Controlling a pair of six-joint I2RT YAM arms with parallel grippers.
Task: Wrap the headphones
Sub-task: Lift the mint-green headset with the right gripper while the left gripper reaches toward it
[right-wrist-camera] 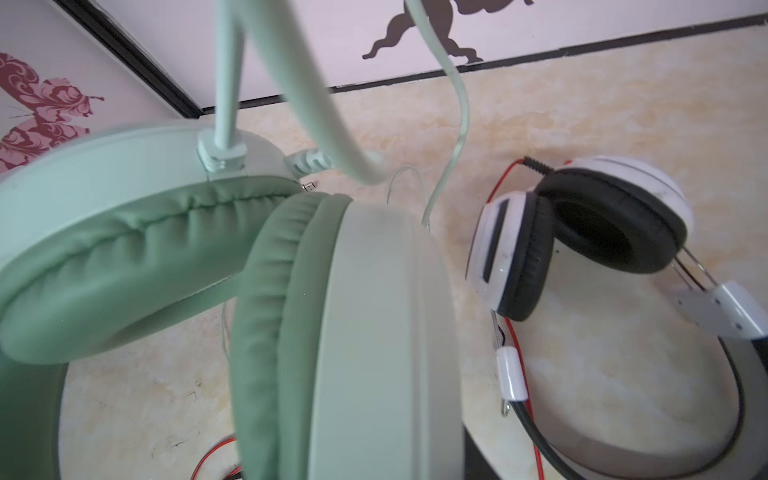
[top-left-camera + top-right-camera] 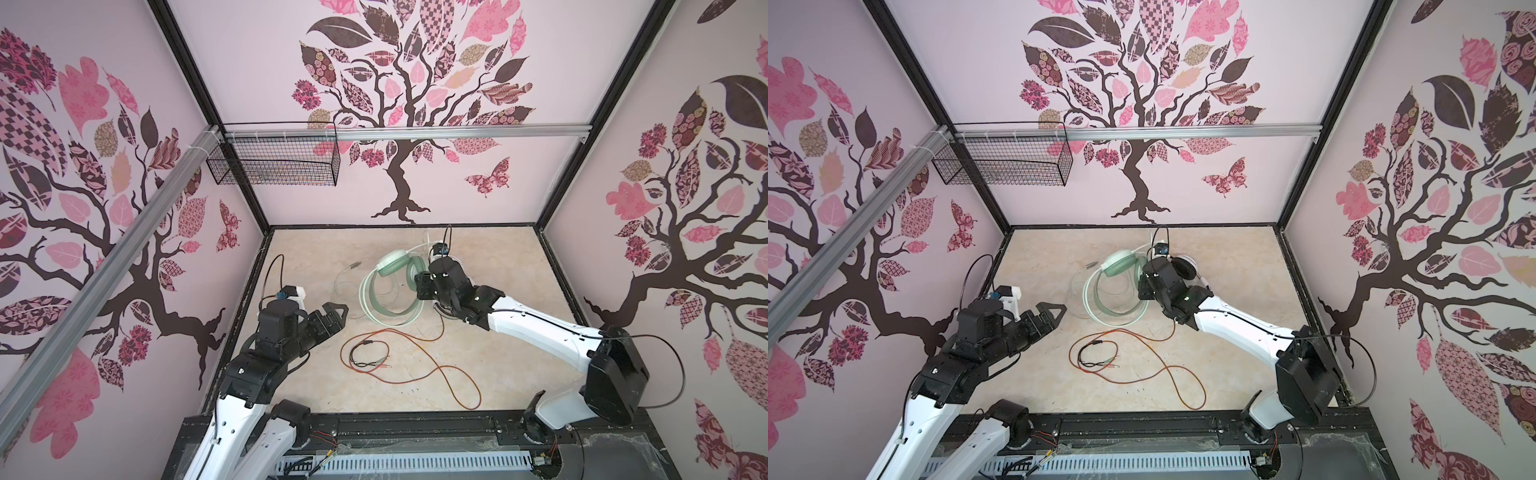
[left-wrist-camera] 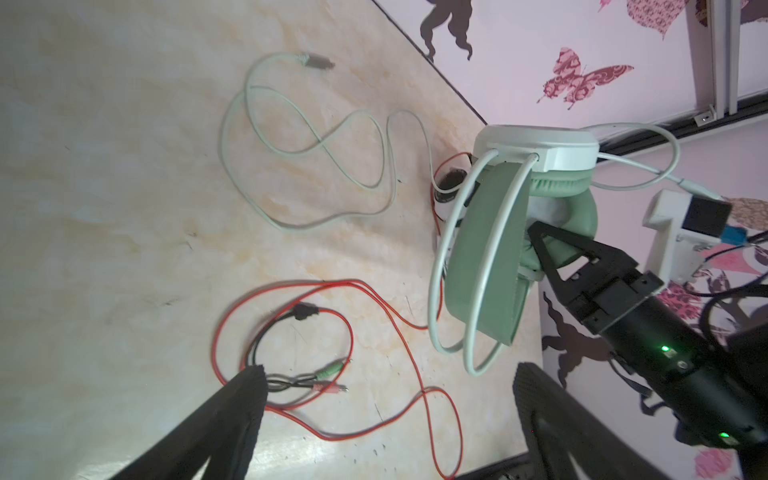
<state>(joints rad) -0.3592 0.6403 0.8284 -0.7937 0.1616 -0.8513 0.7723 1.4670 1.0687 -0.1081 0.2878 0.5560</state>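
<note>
Right pincer [image 2: 417,278] is clamped on one ear cup of the mint-green headset [image 2: 392,262]. The left wrist view shows a finger pressed into the cushion. The headset is held up in the air over the far middle of the table [image 2: 519,266], cups up and far, band loop hanging toward the near side.

Left pincer [image 2: 332,313] is spread wide and holds nothing. It sits just left of the band, tips aimed at it.

Key relation: the pale green cable [image 3: 286,227] lies slack on the table to the left of the headset, in the gap between the left pincer and the cups. Its plug [image 3: 313,62] is at the far-left end. The left arm is clearly nearer, and the right is busy anyway.

My read: the left pincer takes the cable and winds it around the band, across the band's long axis, while the right holds it steady.

The white-and-black headset [image 1: 582,232] lies flat behind the right pincer, untouched. Its orange-red cable [image 3: 291,285] sprawls toward the near edge, passing close to the mint band. That's a snag risk if the left pincer goes low.
</note>
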